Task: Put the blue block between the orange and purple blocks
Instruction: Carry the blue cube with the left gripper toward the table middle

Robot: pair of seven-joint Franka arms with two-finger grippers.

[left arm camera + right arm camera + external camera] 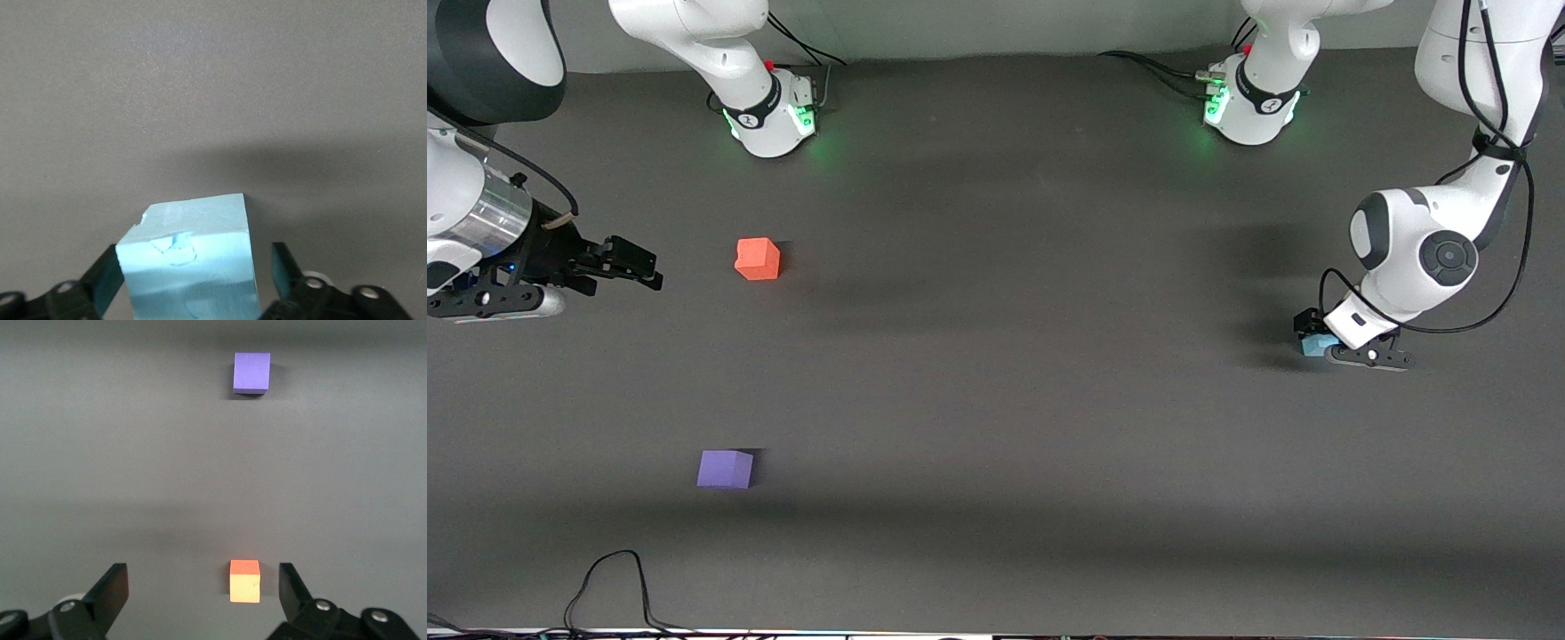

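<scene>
Blue block (190,267) sits between my left gripper's (193,277) fingers, small gaps showing either side, frame bottom. My right gripper (203,587) waits, spread wide.

My black plastic fingers (107,280) are flanking the blue block (190,267), looking like matte, dented foam; the table (1005,400) is showing a dull, smooth grey.
</scene>
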